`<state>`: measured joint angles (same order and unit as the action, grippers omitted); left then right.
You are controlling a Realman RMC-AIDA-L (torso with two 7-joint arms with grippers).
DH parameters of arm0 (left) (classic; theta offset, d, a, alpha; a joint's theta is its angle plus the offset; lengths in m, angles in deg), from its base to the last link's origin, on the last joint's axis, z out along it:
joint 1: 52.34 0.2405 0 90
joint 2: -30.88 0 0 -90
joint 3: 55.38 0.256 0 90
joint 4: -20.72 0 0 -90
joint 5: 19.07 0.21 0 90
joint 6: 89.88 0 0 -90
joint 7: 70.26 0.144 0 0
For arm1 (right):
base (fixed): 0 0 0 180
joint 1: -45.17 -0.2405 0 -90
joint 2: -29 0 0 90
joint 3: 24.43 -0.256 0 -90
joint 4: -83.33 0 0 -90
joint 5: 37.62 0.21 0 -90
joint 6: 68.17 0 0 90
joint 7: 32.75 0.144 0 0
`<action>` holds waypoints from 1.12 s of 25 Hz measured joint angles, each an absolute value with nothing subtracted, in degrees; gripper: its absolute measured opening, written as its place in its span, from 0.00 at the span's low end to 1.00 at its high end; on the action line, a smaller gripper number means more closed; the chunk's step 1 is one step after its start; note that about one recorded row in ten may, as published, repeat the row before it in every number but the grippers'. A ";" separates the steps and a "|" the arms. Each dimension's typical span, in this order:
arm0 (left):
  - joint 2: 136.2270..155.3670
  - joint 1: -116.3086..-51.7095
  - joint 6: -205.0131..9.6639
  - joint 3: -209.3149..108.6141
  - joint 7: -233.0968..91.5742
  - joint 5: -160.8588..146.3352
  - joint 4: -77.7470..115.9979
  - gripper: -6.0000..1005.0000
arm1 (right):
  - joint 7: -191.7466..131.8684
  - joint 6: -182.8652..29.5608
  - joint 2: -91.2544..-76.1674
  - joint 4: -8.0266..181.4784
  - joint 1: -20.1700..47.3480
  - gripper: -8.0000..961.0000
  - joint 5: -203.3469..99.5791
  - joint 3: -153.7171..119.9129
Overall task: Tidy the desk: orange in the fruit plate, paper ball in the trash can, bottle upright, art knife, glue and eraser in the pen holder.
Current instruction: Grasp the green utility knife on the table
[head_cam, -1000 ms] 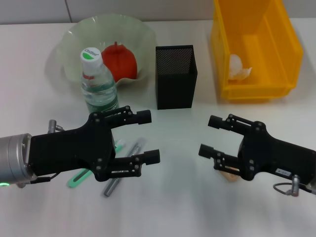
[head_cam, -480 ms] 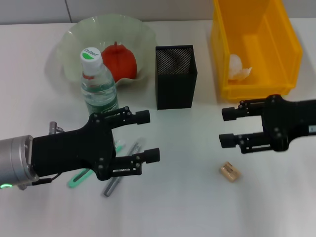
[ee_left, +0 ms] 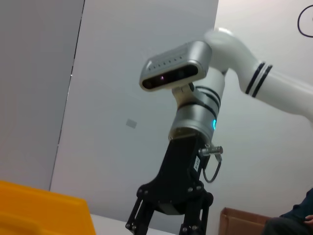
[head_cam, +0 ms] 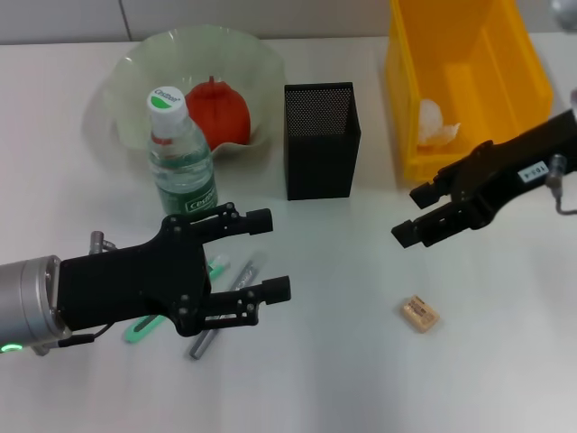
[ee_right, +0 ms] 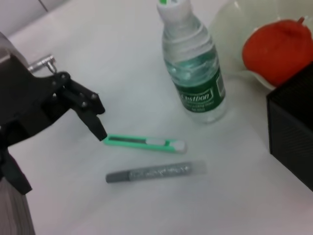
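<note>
hovering my left gripper (head_cam: 257, 258) high over the desk with its jaws spread wide and nothing between them, right above the art knife (head_cam: 144, 327) and the glue (head_cam: 225, 307), which lie side by side on the white desk (head_cam: 343, 379); i read that as lining up a pick, since those two need to go into the pen holder (head_cam: 321, 140). from the right wrist view the green art knife (ee_right: 144, 143) and the grey glue (ee_right: 151, 172) sit nearly parallel and close together, so the wide opening makes sense but i could catch both at once. my right gripper (head_cam: 424, 214) hangs raised over the desk in front of the trash can (head_cam: 469, 86), jaws apart and empty, with the eraser (head_cam: 420, 313) lying alone on the desk below it, near but untouched. the easy jobs look done: the orange (head_cam: 218, 110) sits in the fruit plate (head_cam: 135, 68), the paper ball (head_cam: 435, 122) rests inside the trash can, and the bottle (head_cam: 178, 153) stands upright just in front of the plate. that bottle is close to my left arm, so i'd judge a careless swing could tip it.
</note>
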<state>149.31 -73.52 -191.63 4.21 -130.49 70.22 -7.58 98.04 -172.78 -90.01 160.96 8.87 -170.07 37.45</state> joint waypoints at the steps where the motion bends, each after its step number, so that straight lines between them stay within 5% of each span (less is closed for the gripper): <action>1: 149.31 -73.52 -191.53 4.21 -130.49 70.22 -7.58 0.78 | 98.86 -173.01 -90.04 161.28 8.01 0.73 -170.86 38.28; 8: 149.24 -73.52 -191.04 4.19 -130.47 70.22 -7.58 0.78 | 98.25 -172.27 -90.17 161.68 6.88 0.73 -169.27 39.79; 18: 148.79 -73.55 -190.71 3.20 -131.56 70.08 -8.25 0.78 | 64.38 -164.00 -90.36 141.72 23.02 0.73 -139.86 39.48; 28: 147.21 -72.08 -189.12 2.96 -149.78 72.93 -22.73 0.78 | 40.64 -162.06 -90.39 119.34 25.85 0.73 -132.89 34.63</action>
<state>147.21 -72.08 -189.12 2.96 -149.78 72.93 -22.73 40.64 -162.06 -90.39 119.34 25.85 -132.89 34.63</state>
